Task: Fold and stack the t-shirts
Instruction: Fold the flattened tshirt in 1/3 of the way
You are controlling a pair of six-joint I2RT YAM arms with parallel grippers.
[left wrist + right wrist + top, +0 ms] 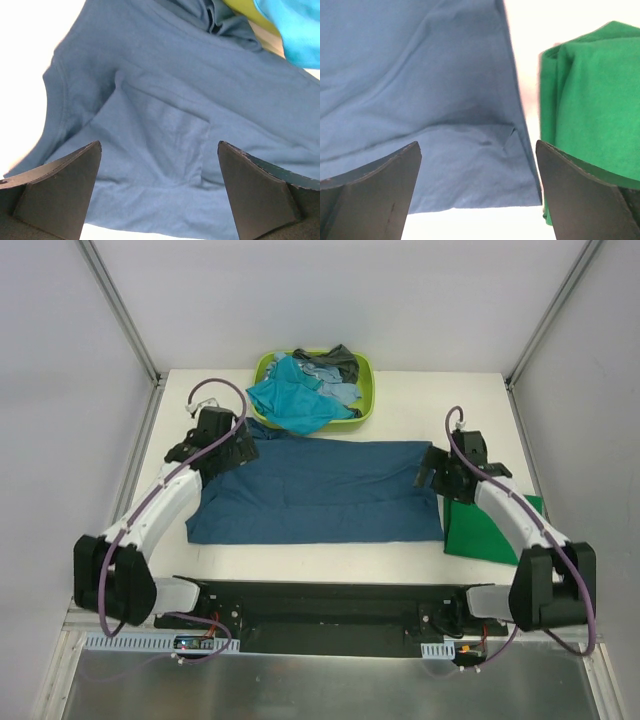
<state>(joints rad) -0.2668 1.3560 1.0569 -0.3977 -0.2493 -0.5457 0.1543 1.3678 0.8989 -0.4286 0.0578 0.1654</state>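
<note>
A large dark blue t-shirt (320, 490) lies flat across the table, folded lengthwise; it also shows in the left wrist view (170, 115) and the right wrist view (420, 90). My left gripper (222, 452) hovers open over its left end with nothing between the fingers. My right gripper (440, 472) hovers open over its right edge. A bright green t-shirt (490, 530) lies folded at the right, partly under my right arm, and it shows in the right wrist view (590, 100). Teal (290, 400), light blue (335, 390) and dark grey (335, 358) t-shirts lie heaped in the basket.
A lime-green plastic basket (366, 390) stands at the back middle, and the teal shirt spills over its front rim onto the blue shirt. Metal frame posts (120, 310) rise at both back corners. The arm bases sit at the near edge.
</note>
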